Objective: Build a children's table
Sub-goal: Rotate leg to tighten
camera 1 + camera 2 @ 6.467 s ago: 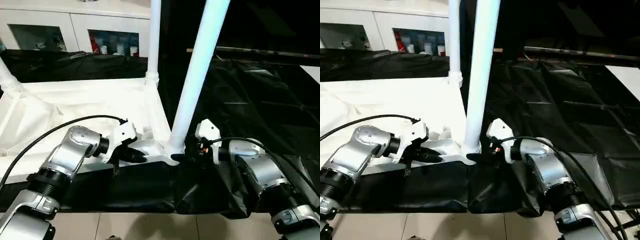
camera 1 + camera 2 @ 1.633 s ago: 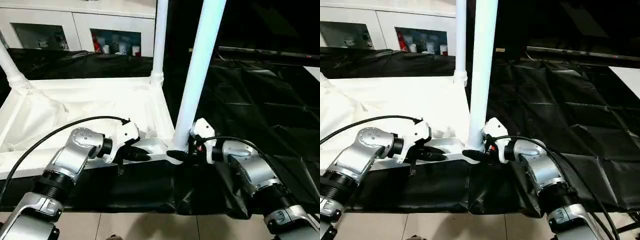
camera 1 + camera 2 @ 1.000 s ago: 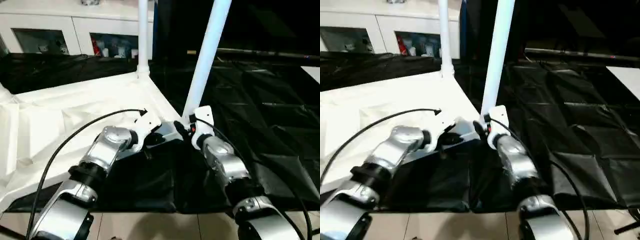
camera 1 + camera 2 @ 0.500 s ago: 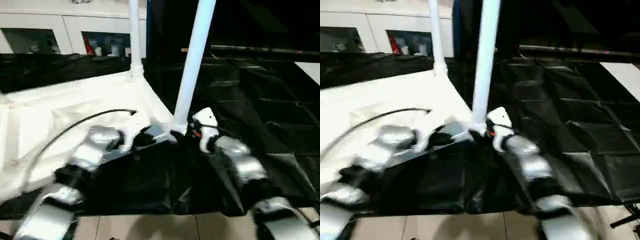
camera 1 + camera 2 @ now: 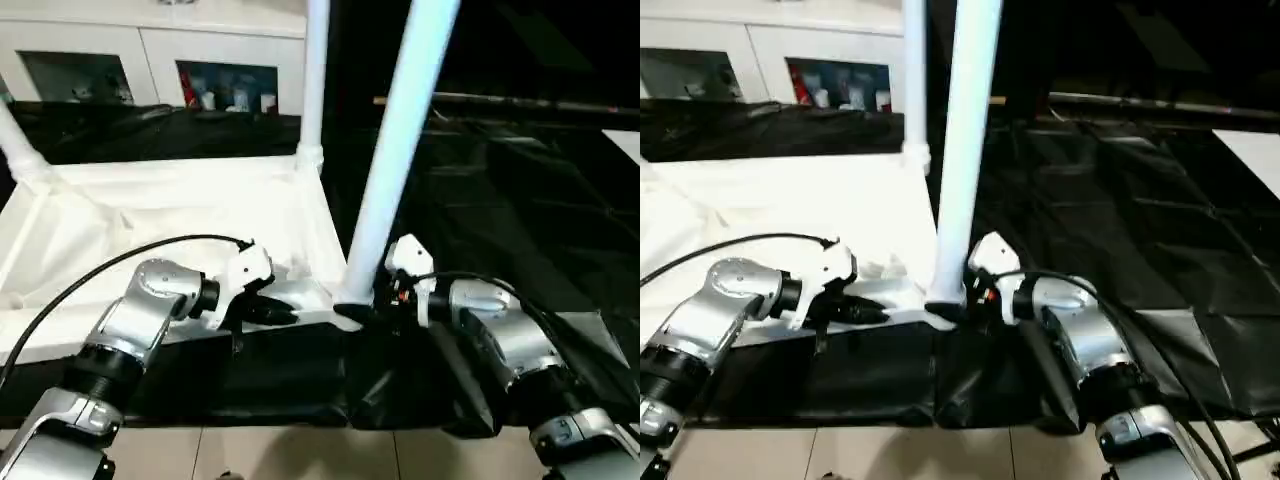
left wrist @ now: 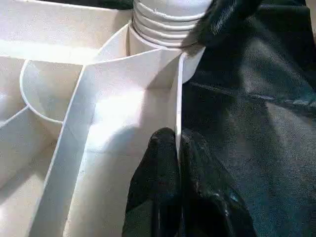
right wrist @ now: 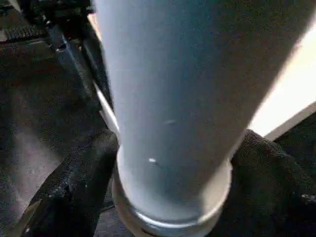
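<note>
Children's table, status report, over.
Left gripper shut on the tabletop rim. Right gripper around the near leg at its socket base. Tabletop upside down on the black cloth, three legs upright. Nothing in the way.

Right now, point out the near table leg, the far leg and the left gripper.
near table leg [image 5: 392,160]: left eye view, mid-shaft.
far leg [image 5: 314,70]: left eye view, upper shaft.
left gripper [image 6: 178,148]: left wrist view, fingertips pinching the tabletop's edge wall.

Both upright legs run off the frame's top edge; the cabinet shelf items at upper left are too small to identify.
</note>
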